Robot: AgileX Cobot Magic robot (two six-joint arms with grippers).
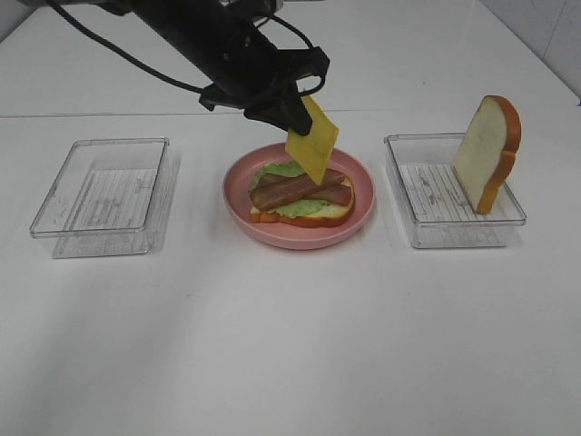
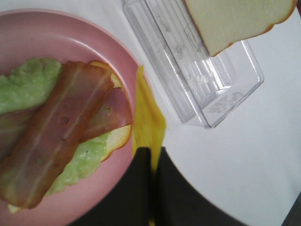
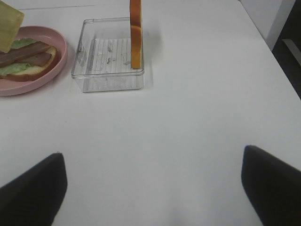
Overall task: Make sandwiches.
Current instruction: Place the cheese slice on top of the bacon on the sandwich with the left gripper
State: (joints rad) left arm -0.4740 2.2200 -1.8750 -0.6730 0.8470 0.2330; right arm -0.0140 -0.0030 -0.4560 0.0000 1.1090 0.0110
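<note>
- Left fingers (image 2: pixel 134 188) pinch a thin, smooth yellow cheese square (image 1: pixel 312 138), hanging tilted below them
- Under it, round pink plate (image 1: pixel 300 241): streaky bacon strips (image 1: pixel 300 189), ruffled lettuce (image 1: pixel 277 170), crusted bread base (image 1: pixel 320 216)
- Right fingers (image 3: pixel 33 188) spread wide over white desk (image 3: pixel 188 117); beyond them a bread slice (image 3: pixel 136 42) stands upright in a ribbed clear tray (image 3: pixel 108 82)
</note>
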